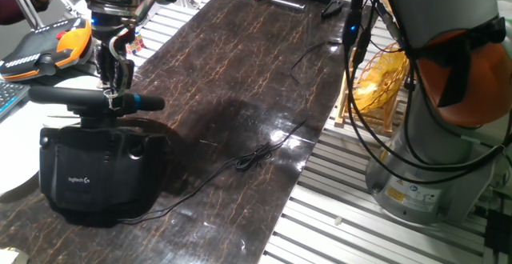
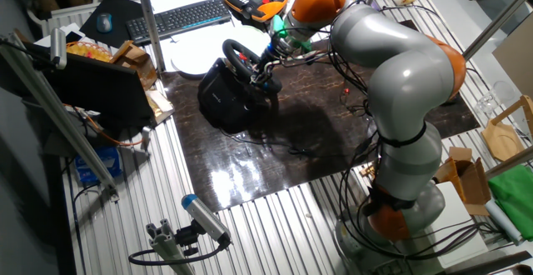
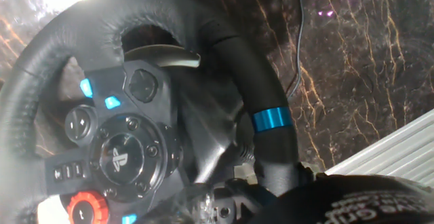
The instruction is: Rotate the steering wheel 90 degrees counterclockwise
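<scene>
The steering wheel (image 1: 88, 98) stands at the left end of the dark marble table, edge-on to this view, on its boxy black base (image 1: 96, 172) with a white logo. The blue stripe (image 1: 132, 102) shows on the rim just right of my gripper (image 1: 117, 94), which comes down from above with its fingers around the rim. In the other fixed view the wheel (image 2: 237, 58) faces my gripper (image 2: 271, 68). The hand view shows the hub (image 3: 125, 157) and the stripe (image 3: 272, 120) on the rim's right side, which runs down into the gripper; the fingertips themselves are hidden.
An orange-and-black device (image 1: 48, 44) lies behind the wheel, next to a keyboard (image 2: 179, 15). A white disc (image 2: 196, 54) lies beside the base. A thin black cable (image 1: 256, 156) runs across the table. The arm's pedestal (image 1: 432, 152) stands at the right on slatted metal.
</scene>
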Action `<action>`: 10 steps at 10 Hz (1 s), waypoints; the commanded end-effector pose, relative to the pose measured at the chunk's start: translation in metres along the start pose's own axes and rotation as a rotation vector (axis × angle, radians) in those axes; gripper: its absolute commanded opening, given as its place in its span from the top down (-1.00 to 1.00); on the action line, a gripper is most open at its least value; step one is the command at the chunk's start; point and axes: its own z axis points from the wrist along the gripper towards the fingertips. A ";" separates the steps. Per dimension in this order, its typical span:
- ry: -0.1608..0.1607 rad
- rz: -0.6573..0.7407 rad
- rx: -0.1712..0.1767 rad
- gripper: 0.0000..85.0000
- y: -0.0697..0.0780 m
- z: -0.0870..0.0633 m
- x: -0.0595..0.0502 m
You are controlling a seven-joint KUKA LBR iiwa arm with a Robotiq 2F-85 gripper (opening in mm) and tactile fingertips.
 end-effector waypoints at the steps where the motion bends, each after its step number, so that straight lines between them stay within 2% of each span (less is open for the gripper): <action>1: -0.004 0.000 -0.002 0.98 0.000 -0.001 -0.002; 4: -0.007 -0.019 -0.009 0.98 0.001 -0.004 -0.008; 10: -0.013 -0.203 -0.017 0.98 0.004 0.000 -0.021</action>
